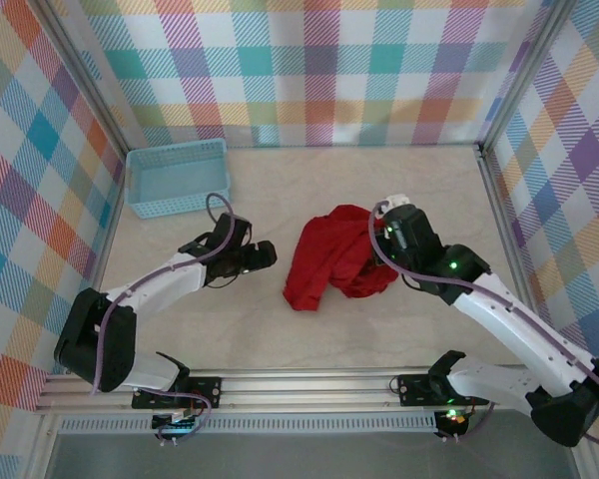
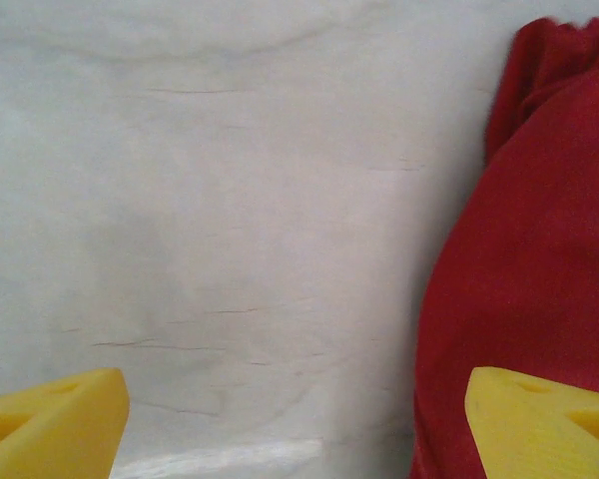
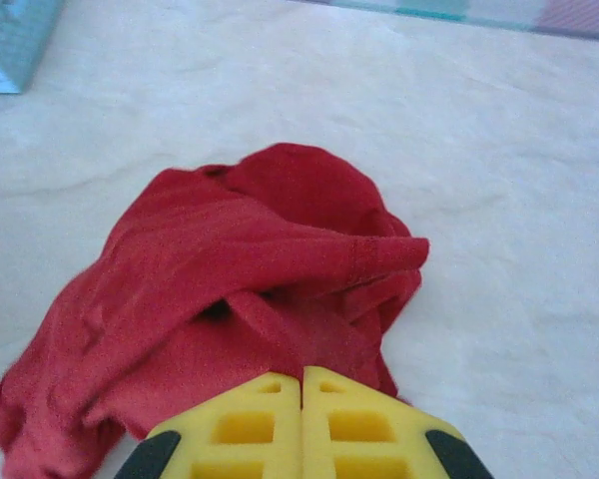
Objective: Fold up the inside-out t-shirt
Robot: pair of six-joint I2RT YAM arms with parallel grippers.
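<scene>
The inside-out t-shirt (image 1: 334, 254) lies crumpled in a red heap at the middle of the table. My right gripper (image 1: 384, 244) is at the heap's right edge. In the right wrist view its yellow fingers (image 3: 301, 374) are pressed together, with a ridge of the red cloth (image 3: 230, 289) running into their tips. My left gripper (image 1: 265, 254) sits just left of the heap and stands open. In the left wrist view its jaws (image 2: 292, 399) are wide apart over bare table, and the right fingertip (image 2: 539, 419) overlaps the edge of the shirt (image 2: 539, 279).
A light-blue basket (image 1: 177, 178) stands at the back left, and its corner shows in the right wrist view (image 3: 10, 40). Plaid walls (image 1: 319, 70) close in the back and both sides. A metal rail (image 1: 309, 384) runs along the near edge.
</scene>
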